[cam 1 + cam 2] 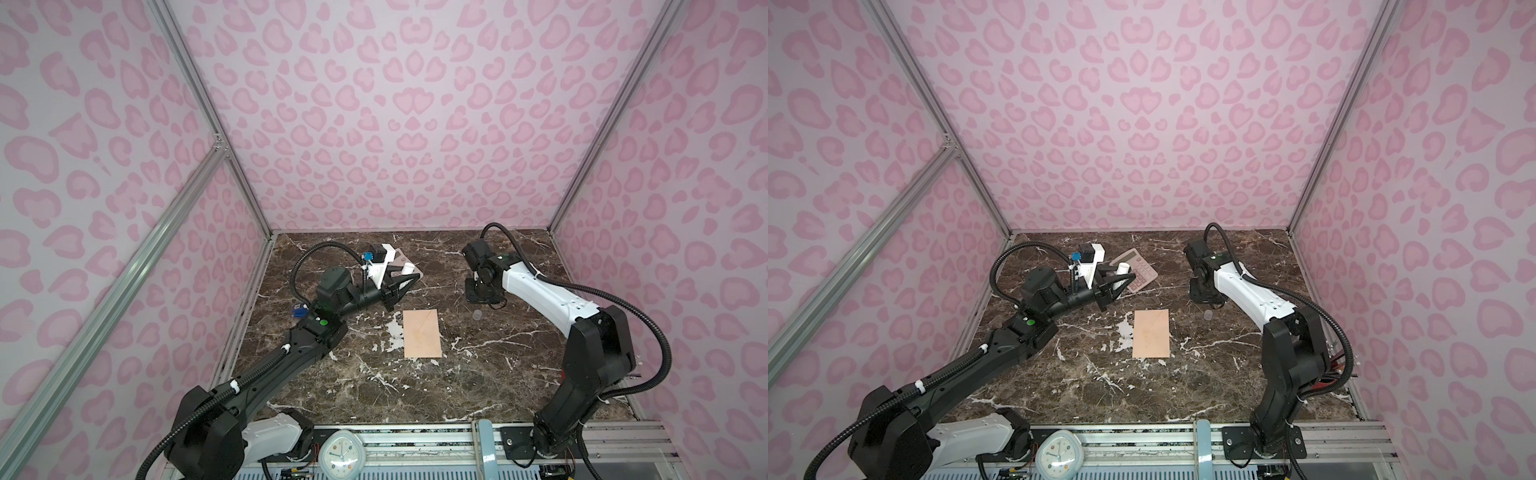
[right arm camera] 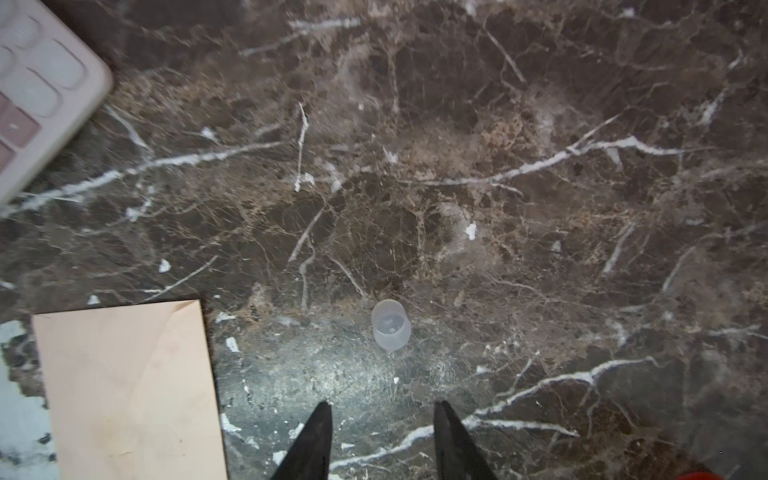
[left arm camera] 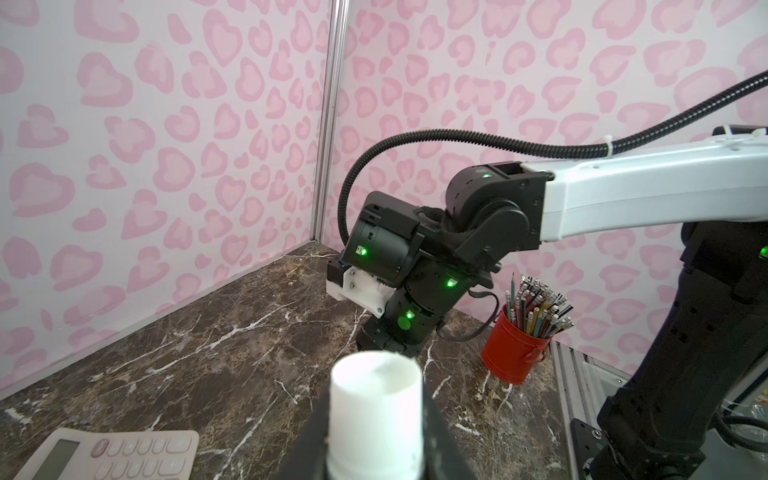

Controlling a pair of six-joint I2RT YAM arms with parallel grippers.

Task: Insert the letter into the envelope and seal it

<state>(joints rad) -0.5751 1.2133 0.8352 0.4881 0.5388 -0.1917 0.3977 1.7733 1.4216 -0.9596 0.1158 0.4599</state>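
Bench of dark brown veined marble carries everything. Flat at its middle lies the peach-beige paper envelope, a plain rectangle with no flap standing out. The letter shows in no view; whether it is already inside I cannot tell. Farther back sits the beige pink-keyed calculator. Over it the left hand pinches a white plastic tube, likely glue. The right hand hangs spread and empty above a small clear plastic cap, near the envelope. Thin, light and limp, the envelope will likely slide on the smooth stone; better to pin one corner and lift the flap by its point.
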